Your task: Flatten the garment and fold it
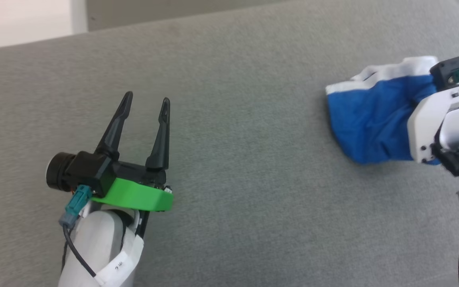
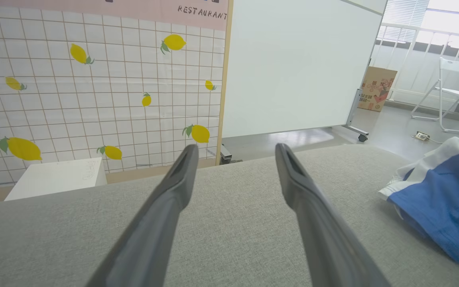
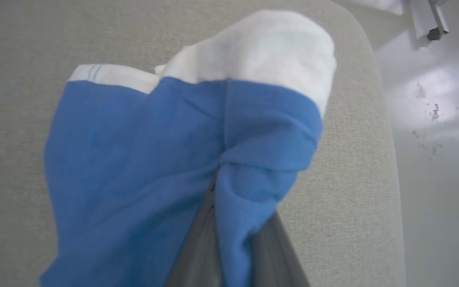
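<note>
The garment [image 1: 373,119], bright blue shorts with white trim, hangs bunched from my right gripper over the right end of the grey couch seat [image 1: 229,167]. In the right wrist view my right gripper [image 3: 229,191] is shut on a fold of the garment [image 3: 141,167], blue cloth pinched between its grey fingers [image 3: 197,255]. From the head view, only the right arm's white wrist [image 1: 432,127] shows over the cloth. My left gripper [image 1: 146,101] hovers open above bare cushion, far to the left of the garment [image 2: 444,203].
The seat's rounded right edge [image 3: 377,119] drops to a shiny floor close beside the garment. Beyond the couch stand a lemon-patterned tiled wall [image 2: 93,87], a white panel on wheels [image 2: 293,67], a cardboard box [image 2: 377,87] and a white folding chair [image 2: 452,91].
</note>
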You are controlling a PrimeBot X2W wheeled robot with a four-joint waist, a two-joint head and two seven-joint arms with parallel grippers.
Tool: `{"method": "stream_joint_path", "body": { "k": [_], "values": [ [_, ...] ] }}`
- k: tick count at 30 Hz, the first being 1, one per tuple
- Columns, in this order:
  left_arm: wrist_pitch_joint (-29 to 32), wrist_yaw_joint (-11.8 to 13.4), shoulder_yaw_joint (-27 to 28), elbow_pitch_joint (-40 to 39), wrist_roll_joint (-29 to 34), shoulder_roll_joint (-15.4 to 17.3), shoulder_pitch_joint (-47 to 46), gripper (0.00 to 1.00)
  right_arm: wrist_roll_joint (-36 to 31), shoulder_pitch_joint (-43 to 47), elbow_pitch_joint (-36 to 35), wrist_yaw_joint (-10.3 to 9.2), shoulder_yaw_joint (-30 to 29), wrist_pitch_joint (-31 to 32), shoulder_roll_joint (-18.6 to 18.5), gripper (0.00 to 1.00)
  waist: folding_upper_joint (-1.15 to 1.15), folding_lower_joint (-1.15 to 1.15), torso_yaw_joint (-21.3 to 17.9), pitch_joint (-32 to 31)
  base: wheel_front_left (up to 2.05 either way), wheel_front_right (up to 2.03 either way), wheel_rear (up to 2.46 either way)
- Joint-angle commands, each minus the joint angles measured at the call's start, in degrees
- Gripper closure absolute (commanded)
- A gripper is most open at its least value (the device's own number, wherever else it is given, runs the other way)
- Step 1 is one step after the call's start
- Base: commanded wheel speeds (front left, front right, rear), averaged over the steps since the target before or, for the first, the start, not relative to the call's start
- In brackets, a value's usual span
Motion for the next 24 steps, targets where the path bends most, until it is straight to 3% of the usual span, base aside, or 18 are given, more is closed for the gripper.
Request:
{"method": "stream_joint_path", "body": {
  "k": [1,7,17,19,24],
  "values": [
    [-0.26,-0.30,-0.20,-0.18,0.44,1.02,-1.10,0.00,-1.50,-1.94,1.73,-0.08,-0.11,-1.77,-0.51,1.00,0.00,0.00,-6.31,6.77,0.00,0.00,0.00],
    [-0.26,-0.36,-1.05,-0.50,0.64,3.32,-2.92,0.00,-6.38,-7.55,9.35,-0.08,-1.87,-8.72,-1.66,1.00,0.00,0.00,-7.13,10.45,0.00,0.00,0.00],
    [-0.26,-0.36,-1.64,-0.30,0.46,4.51,-4.82,0.00,-15.24,-15.22,20.06,-0.08,-6.86,-18.63,-1.92,1.00,0.00,0.00,-4.69,12.95,0.00,0.00,0.00],
    [-0.26,-0.31,-1.60,-0.09,0.30,4.23,-4.78,0.00,-16.61,-15.73,21.65,-0.08,-7.36,-20.10,-1.88,0.00,0.00,0.00,-4.14,12.36,0.00,0.00,0.00],
    [-0.26,-0.18,-1.13,0.55,-0.56,2.47,-3.94,0.00,-18.37,-15.22,23.36,-0.08,-9.43,-25.95,-2.86,0.00,0.00,0.00,-2.25,8.47,0.00,0.00,0.00]
  ]
}}
